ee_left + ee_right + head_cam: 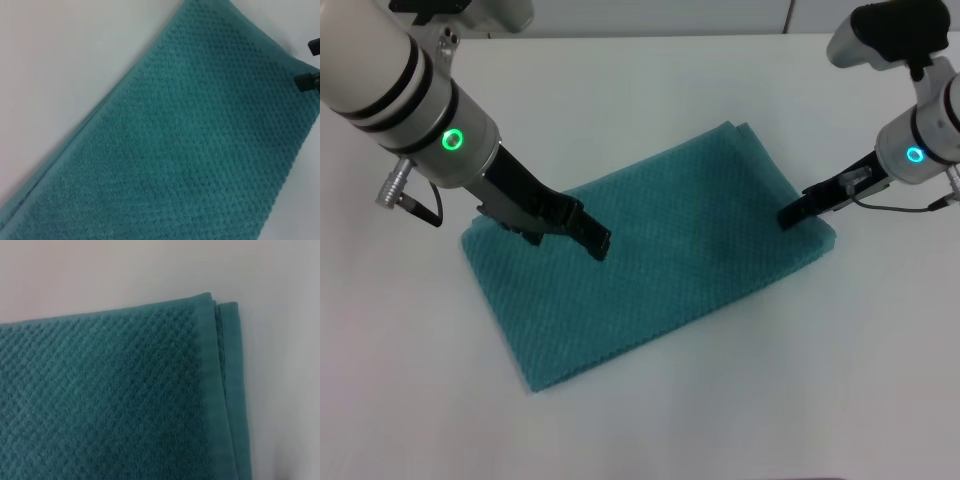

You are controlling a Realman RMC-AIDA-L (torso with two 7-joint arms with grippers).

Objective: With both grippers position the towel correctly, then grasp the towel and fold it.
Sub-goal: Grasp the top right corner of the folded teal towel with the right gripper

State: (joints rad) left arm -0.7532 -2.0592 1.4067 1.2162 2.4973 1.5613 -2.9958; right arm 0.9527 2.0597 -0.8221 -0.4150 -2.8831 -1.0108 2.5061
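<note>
Currently, towel (660, 270): teal-green, waffle weave, lying flat on the white tabletop (650, 90), set diagonally from near-left to far-right.
Towel layers: doubled over; right wrist view shows two hemmed edges stacked at one corner (220, 315), the lower one slightly offset outward.
Towel surface: smooth, no visible bunching; left wrist view shows a long hemmed edge (100, 115) running beside bare tabletop.
Left gripper (592, 238): over the towel's left portion; tip height above the cloth and contact not discernible.
Left fingers: spread or closed cannot be told, nothing pinched.
Right gripper (790, 215): at the towel's right short edge, tip at the hem near the right corner; also seen as dark tips (307, 80) at the frame edge of the left wrist view.
Right fingers: spread open.
Tabletop: white, plain, carrying the towel.
</note>
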